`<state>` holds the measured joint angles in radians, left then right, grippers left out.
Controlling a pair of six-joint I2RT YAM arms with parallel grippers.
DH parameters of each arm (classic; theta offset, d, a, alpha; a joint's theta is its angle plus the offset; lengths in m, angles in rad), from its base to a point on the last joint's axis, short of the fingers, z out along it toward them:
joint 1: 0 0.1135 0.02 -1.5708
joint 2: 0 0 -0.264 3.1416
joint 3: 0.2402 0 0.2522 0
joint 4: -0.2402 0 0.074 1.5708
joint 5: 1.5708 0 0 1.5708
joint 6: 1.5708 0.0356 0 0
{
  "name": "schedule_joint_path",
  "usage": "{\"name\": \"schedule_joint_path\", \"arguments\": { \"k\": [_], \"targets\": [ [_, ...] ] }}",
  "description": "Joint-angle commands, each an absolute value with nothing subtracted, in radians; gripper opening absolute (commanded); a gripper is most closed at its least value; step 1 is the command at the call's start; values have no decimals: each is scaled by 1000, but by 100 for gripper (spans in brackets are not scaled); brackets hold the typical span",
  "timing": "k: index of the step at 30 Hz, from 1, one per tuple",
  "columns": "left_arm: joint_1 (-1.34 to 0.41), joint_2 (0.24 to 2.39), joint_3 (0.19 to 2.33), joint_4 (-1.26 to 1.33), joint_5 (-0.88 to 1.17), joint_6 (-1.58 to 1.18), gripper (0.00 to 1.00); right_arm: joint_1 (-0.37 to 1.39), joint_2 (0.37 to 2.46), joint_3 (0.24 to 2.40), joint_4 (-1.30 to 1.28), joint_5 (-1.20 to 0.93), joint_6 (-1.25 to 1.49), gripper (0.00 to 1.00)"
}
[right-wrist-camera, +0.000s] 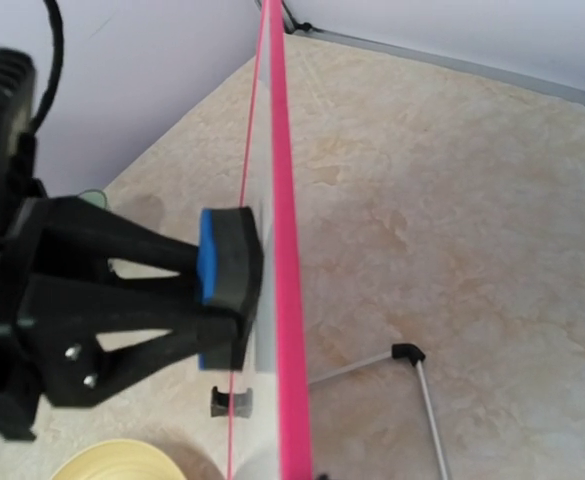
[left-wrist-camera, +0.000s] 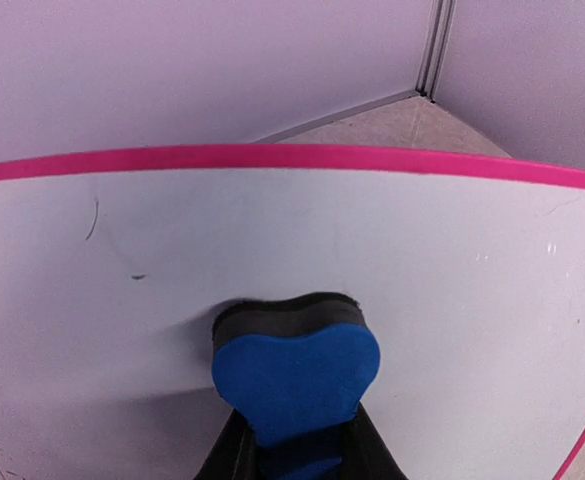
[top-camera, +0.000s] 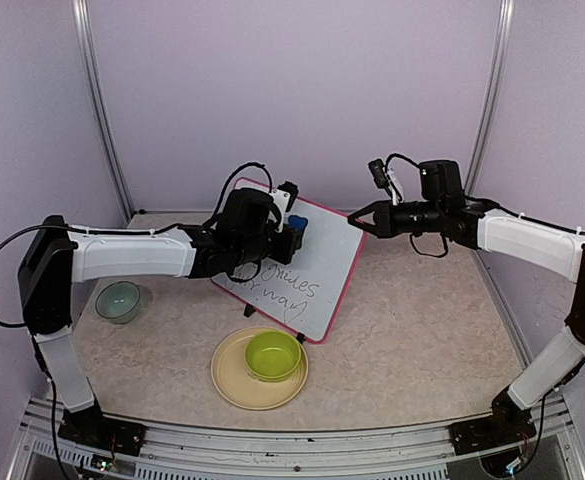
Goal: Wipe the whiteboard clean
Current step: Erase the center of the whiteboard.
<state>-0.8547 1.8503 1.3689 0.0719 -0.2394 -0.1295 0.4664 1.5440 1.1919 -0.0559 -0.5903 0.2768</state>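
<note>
Left gripper [top-camera: 292,240] holds the eraser [left-wrist-camera: 294,378] on the board [top-camera: 327,255]
Nearest you, a green bowl [top-camera: 273,355] sits on a plate [top-camera: 234,388]; just beyond it the board stands tilted, with dark writing low down and a clean top. Your left gripper is clamped on the blue eraser, which is pressed against the board's upper face. Your right gripper [top-camera: 357,220] is closed at the far right corner, pinching the frame

The table [top-camera: 422,330] is a beige, marbled slab; the whiteboard [top-camera: 324,268] stands on its feet near the middle; a pale yellow plate [top-camera: 230,385] lies just in front of the board; a small greenish bowl [top-camera: 118,301] sits well off to the left.
</note>
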Motion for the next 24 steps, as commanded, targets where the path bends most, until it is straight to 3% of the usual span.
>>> {"name": "schedule_joint_path", "arguments": {
  "k": [1,11,24],
  "targets": [
    [-797,1763,1286,77,-292,-149,3,491,1507,1179,-51,-645,234,0],
    [-572,1738,1177,85,-393,-92,3,491,1517,1180,-40,-655,242,0],
    [-579,1827,1212,144,-354,-50,3,490,1519,1190,-51,-655,240,0]
  ]
}}
